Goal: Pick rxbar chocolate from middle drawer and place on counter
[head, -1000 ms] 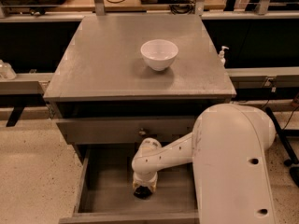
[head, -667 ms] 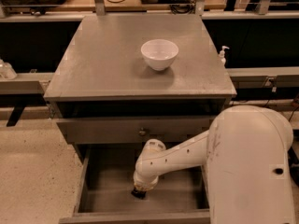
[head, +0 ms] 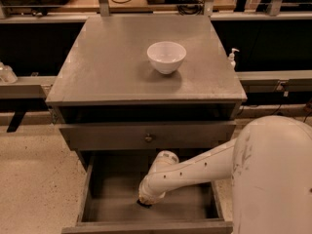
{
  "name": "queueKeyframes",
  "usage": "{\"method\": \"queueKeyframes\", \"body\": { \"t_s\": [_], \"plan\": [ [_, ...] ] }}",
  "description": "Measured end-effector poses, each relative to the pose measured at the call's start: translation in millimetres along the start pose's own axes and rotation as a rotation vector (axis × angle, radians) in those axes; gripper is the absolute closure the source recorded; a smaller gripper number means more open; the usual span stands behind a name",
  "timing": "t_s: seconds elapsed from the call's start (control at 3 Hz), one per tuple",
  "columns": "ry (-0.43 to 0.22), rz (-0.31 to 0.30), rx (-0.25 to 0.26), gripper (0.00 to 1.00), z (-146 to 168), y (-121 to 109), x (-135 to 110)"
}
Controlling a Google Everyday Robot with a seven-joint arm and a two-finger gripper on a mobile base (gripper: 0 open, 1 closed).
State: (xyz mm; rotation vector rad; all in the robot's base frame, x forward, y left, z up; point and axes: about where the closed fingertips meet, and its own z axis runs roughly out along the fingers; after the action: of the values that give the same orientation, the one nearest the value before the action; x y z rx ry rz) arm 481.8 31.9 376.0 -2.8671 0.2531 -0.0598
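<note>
The middle drawer (head: pixel 107 206) stands pulled out at the bottom, with grey walls and a flat floor. My white arm reaches down into it from the right. My gripper (head: pixel 144 202) points straight down at the drawer floor near the middle, mostly hidden under the wrist. A small dark shape shows at its tip; I cannot tell whether that is the rxbar chocolate or part of the gripper. No bar shows elsewhere on the drawer floor. The grey counter (head: pixel 107 67) lies above.
A white bowl (head: pixel 166 56) stands on the counter right of centre. A shut grey drawer front with a small knob (head: pixel 148 138) sits just above the open drawer. My arm's large white shoulder (head: pixel 273 179) fills the lower right. A small pump bottle (head: pixel 232 58) stands beyond the counter's right edge.
My arm has stretched further into the drawer and the gripper has stayed at about the same height above its floor. The shoulder has shifted to the right in the view.
</note>
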Motion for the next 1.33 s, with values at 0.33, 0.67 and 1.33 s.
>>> {"method": "queueKeyframes", "body": {
  "t_s": [0.33,0.67,1.33],
  "plan": [
    [0.011,0.019,-0.033,0.84,-11,-5,6],
    [0.024,0.035,-0.083,0.60,-18,-6,17],
    [0.050,0.074,-0.150,0.13,-14,1,30]
  ]
}}
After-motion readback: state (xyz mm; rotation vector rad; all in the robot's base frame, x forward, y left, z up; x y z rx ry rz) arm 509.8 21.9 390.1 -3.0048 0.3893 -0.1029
